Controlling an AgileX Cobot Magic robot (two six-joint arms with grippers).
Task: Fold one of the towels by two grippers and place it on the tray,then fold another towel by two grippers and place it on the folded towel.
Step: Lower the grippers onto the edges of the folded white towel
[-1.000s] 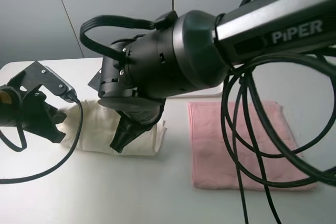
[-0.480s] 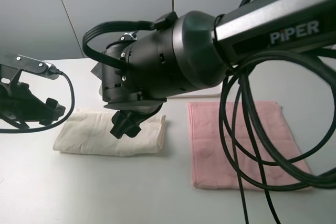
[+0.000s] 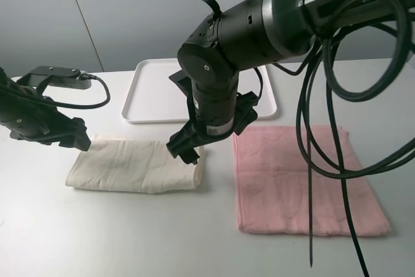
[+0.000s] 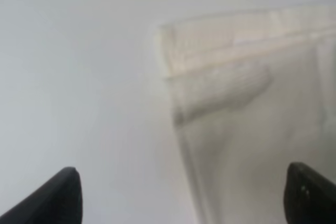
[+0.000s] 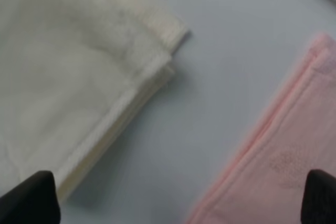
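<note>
The cream towel (image 3: 133,165) lies folded on the table, left of centre, with no gripper holding it. My left gripper (image 3: 76,137) hovers at its far left corner. In the left wrist view the left gripper (image 4: 184,198) is open above the cream towel's (image 4: 252,129) folded corner. My right gripper (image 3: 183,148) hangs over the towel's right end. The right wrist view shows the right gripper (image 5: 173,198) open, with the cream towel (image 5: 68,77) and the pink towel (image 5: 283,156) below it. The pink towel (image 3: 298,180) lies flat on the right. The white tray (image 3: 159,89) sits behind, holding nothing.
Black cables (image 3: 324,95) from the right arm hang in loops over the pink towel. A grey wall stands behind the table's far edge. A strip of bare table separates the two towels.
Both grippers have opened and let go of the cream towel, which now lies folded. Both arms have pulled back, uncovering the tray.
</note>
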